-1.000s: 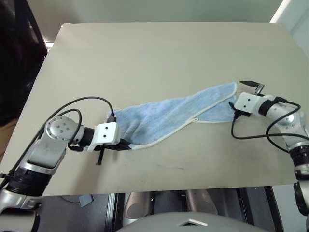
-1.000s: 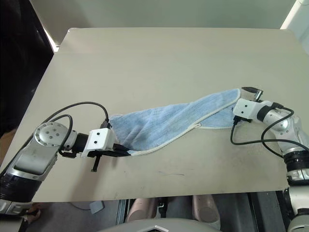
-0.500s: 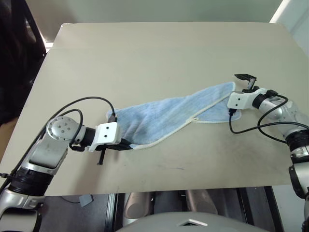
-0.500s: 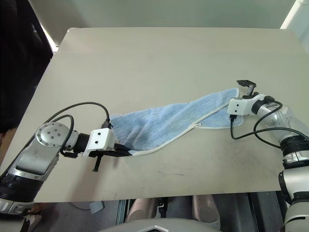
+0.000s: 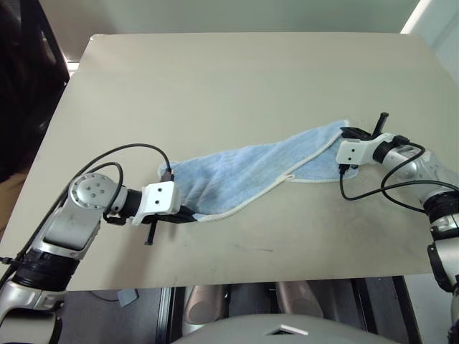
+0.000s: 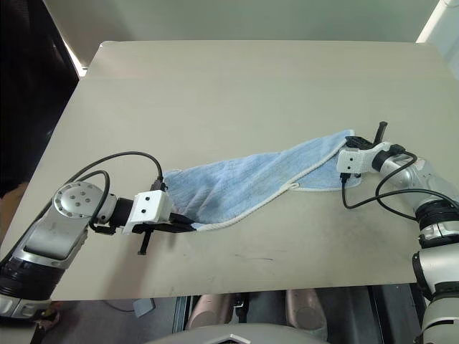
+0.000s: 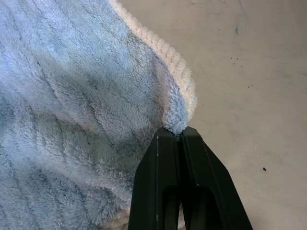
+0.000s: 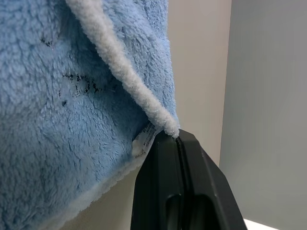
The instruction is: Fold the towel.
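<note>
Since a second ago the right gripper [image 5: 349, 134] has been closed: its fingers [image 8: 175, 158], then spread beside the far corner, are now clamped on the towel [image 5: 251, 175]. At the near end, the left gripper [image 7: 178, 136] is clenched on the opposite corner. For a clean fold, both corners would best be lifted together, the cloth kept taut and its hems matched. The towel is stretched diagonally across the counter [image 5: 237, 79], bunched lengthwise, light blue terry with a pale corded hem and a small white tag loop.
</note>
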Controlling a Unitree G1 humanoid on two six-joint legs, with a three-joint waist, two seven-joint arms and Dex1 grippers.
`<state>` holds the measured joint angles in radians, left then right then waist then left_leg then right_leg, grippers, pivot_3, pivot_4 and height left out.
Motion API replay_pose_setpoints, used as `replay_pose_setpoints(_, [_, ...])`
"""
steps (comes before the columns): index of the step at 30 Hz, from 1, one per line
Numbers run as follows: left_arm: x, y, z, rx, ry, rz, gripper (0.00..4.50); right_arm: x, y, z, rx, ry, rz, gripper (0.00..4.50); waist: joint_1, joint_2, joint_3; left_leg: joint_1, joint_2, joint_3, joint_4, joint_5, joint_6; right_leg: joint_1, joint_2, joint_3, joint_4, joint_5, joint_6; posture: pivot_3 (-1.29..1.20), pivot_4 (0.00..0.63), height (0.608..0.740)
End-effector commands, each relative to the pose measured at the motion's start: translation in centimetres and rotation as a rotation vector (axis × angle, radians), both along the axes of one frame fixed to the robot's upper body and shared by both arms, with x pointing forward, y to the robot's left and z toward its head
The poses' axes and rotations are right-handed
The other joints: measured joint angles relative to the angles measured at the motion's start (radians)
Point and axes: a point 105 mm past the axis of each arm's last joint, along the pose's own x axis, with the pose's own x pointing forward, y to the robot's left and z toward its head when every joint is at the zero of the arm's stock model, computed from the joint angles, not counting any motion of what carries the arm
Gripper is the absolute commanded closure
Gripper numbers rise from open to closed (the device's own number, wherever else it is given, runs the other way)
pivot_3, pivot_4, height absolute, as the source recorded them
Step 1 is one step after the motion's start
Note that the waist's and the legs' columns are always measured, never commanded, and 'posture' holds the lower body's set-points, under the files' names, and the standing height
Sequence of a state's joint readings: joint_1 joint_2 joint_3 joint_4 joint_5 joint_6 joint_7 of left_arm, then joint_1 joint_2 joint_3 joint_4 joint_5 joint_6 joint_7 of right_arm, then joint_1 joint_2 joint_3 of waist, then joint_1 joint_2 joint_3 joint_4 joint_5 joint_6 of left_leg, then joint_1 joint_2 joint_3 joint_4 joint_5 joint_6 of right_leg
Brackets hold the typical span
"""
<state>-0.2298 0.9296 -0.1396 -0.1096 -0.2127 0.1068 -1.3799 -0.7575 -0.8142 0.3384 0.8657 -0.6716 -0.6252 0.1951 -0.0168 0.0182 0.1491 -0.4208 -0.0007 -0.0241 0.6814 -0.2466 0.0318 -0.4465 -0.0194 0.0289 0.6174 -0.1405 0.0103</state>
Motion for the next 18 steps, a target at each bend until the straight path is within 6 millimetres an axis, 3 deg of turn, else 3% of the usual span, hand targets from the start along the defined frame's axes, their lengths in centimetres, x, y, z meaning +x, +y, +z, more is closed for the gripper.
replay_pose_setpoints(1, [0.6, -0.2, 1.1, -0.035, -0.063, 0.019, 4.50, -0.2, -0.8, 1.7, 0.006, -0.064, -0.005, 4.48, 0.001, 0.000, 0.000, 0.000, 0.000, 0.000, 0.000, 0.000, 0.000, 0.000, 0.000, 0.000, 0.000, 0.000, 0.000, 0.00, 0.150, 0.736])
replay_pose_setpoints(5, [1.5, -0.3, 2.2, -0.096, -0.093, 0.068, 4.50, -0.6, -1.2, 2.3, 0.023, -0.079, -0.015, 4.48, 0.002, 0.000, 0.000, 0.000, 0.000, 0.000, 0.000, 0.000, 0.000, 0.000, 0.000, 0.000, -0.001, 0.000, 0.000, 0.00, 0.150, 0.736])
replay_pose_setpoints(8, [6.3, 0.7, 7.6, -0.327, -0.294, 0.307, 4.50, -1.2, -3.0, 5.3, 0.085, -0.156, -0.072, 4.48, 0.014, 0.001, 0.001, -0.001, 0.000, 0.000, 0.000, 0.000, 0.001, 0.001, -0.001, -0.001, 0.000, 0.000, 0.000, 0.00, 0.150, 0.736])
replay_pose_setpoints(11, [9.6, 2.3, 10.7, -0.431, -0.432, 0.486, 4.50, -1.6, -3.9, 7.6, 0.132, -0.207, -0.107, 4.48, 0.014, 0.001, 0.001, -0.002, 0.000, 0.000, 0.001, 0.003, 0.001, 0.001, -0.001, -0.001, -0.001, 0.002, 0.000, 0.00, 0.150, 0.736])
replay_pose_setpoints(15, [11.9, 3.6, 12.9, -0.500, -0.531, 0.614, 4.50, -1.9, -4.4, 9.6, 0.181, -0.241, -0.135, 4.48, 0.009, 0.001, 0.001, 0.000, 0.000, 0.001, 0.001, 0.003, 0.002, 0.004, -0.001, -0.001, -0.003, 0.003, 0.001, 0.00, 0.150, 0.736])
replay_pose_setpoints(18, [14.5, 4.2, 16.7, -0.641, -0.622, 0.740, 4.50, -1.4, -5.0, 12.5, 0.243, -0.298, -0.166, 4.48, 0.007, 0.001, 0.002, 0.000, -0.001, 0.001, 0.001, 0.003, 0.003, 0.004, -0.001, -0.001, -0.005, 0.007, 0.007, 0.00, 0.150, 0.736])
